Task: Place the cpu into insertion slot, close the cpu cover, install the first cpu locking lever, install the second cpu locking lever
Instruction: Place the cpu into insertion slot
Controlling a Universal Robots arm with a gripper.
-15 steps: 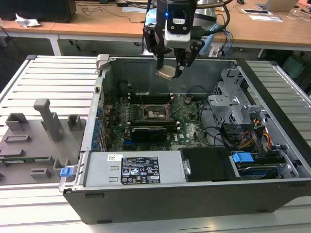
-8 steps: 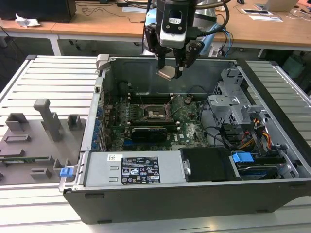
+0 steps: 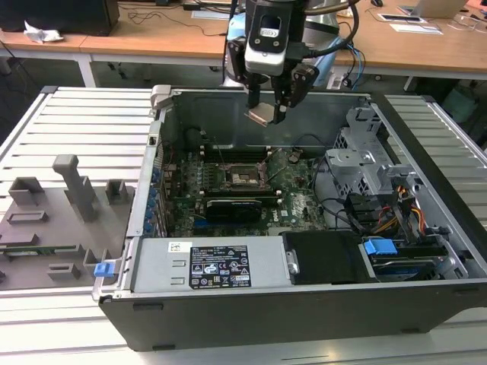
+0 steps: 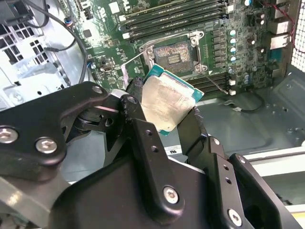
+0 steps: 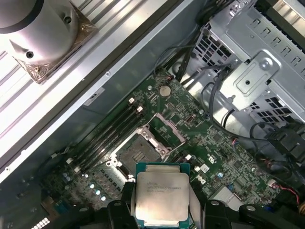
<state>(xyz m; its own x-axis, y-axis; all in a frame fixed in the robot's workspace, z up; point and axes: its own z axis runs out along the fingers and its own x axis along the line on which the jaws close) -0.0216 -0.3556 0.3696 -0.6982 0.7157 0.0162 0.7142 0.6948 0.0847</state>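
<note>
Holding: claw [image 3: 267, 113] is gripping the cpu [image 3: 259, 115] by two edges, hovering over the motherboard [image 3: 298, 192].
Case: open computer case [image 3: 304, 313] is housing the motherboard; insertion slot [image 3: 245, 176] is lying uncovered.

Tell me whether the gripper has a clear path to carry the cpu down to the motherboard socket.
Probably yes: the gripper, shut on the cpu, hangs above the open case, and the socket below looks uncovered with nothing across it.

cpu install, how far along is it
Nothing finished yet. In hand: the gripper is shut on the cpu, held above the open case in the exterior view. The socket is bare and the cpu cover stands open, so seating the cpu, closing the cover and both locking levers are left.
</note>
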